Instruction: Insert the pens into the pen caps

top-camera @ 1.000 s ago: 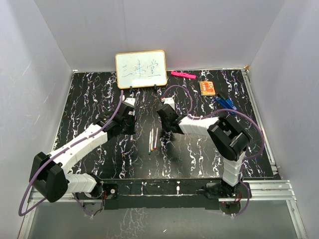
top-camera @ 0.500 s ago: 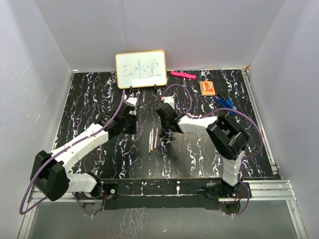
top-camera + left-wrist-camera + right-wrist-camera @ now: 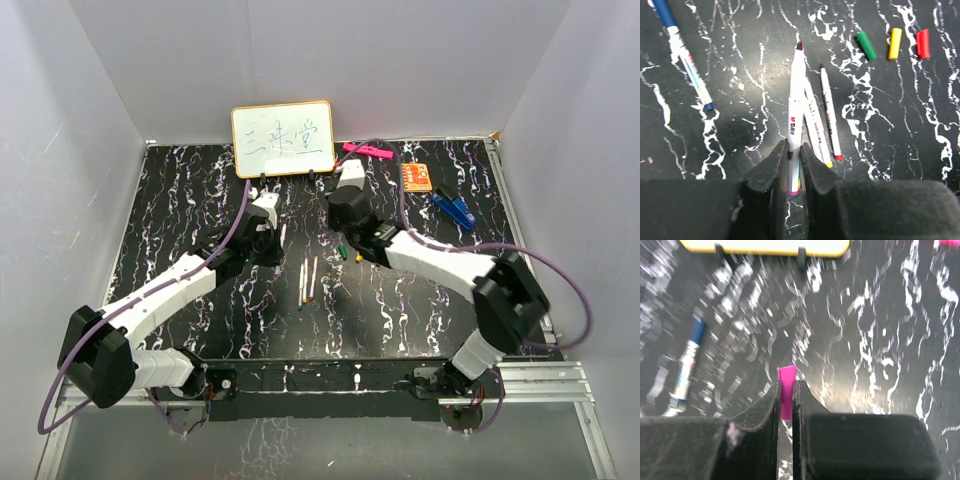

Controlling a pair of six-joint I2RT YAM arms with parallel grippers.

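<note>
Pens (image 3: 304, 282) near table (image 3: 180, 200) centre, well apart from whiteboard (image 3: 283, 139).

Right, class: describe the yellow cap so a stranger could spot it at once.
On the black table, near the whiteboard, three caps lie in a row beside the pens. The yellow cap is the middle one, between a green cap and a red cap.

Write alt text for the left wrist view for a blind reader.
The left gripper is shut on a white pen, its tip pointing away. On the black table, four more pens lie around it, with green, yellow and red caps at upper right.
</note>
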